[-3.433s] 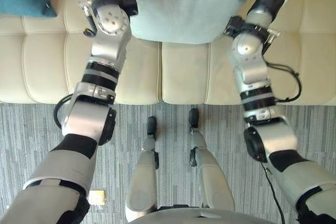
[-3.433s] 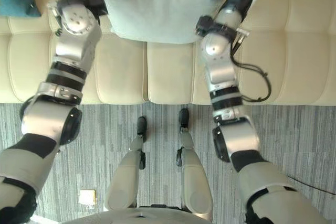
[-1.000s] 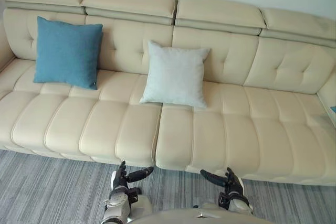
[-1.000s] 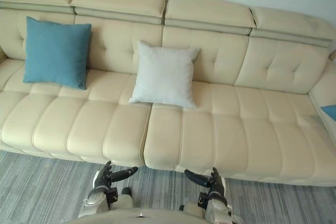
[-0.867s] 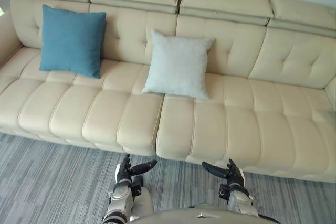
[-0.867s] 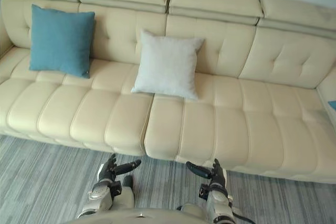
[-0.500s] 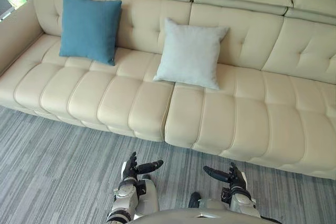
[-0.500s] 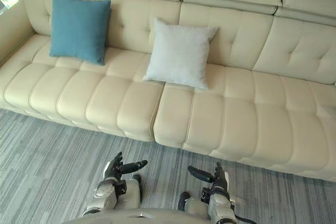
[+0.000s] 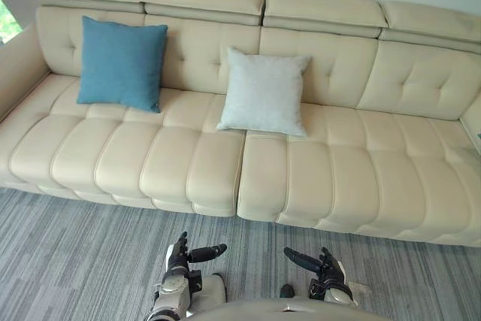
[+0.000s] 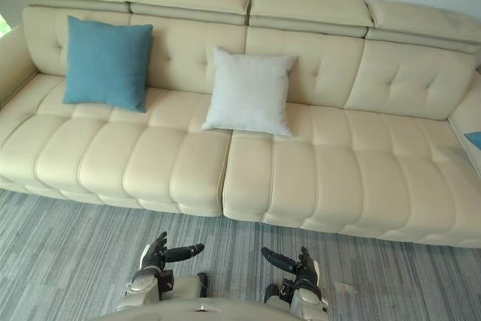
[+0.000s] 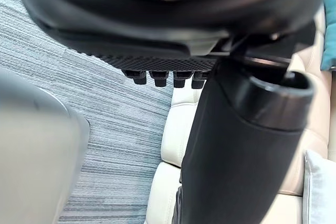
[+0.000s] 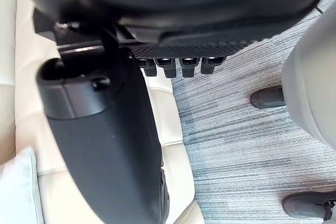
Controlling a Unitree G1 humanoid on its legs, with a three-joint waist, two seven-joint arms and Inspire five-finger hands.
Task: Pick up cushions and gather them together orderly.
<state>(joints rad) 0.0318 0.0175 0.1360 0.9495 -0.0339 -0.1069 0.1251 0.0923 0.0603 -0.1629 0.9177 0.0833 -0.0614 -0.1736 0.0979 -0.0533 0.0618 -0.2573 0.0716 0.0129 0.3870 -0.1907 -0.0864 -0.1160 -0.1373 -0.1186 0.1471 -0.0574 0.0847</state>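
A blue cushion (image 9: 120, 64) leans upright against the backrest at the left of the cream sofa (image 9: 338, 178). A light grey cushion (image 9: 264, 92) leans against the backrest near the sofa's middle, about one seat's width from the blue one. The edge of a teal cushion (image 10: 473, 139) peeks in at the sofa's far right end. My left hand (image 9: 180, 257) and right hand (image 9: 325, 267) hang low over the carpet in front of the sofa. Both are open and hold nothing. The left wrist view catches a corner of the grey cushion (image 11: 320, 182).
Grey striped carpet (image 9: 75, 246) runs along the sofa's front. The sofa's left armrest (image 9: 16, 58) rises beside the blue cushion. Bare seat (image 9: 391, 171) stretches to the right of the grey cushion.
3.4 s ago both arms reached up at the grey cushion; now it rests against the backrest and my hands hang low, empty. The camera view has shifted over the last second.
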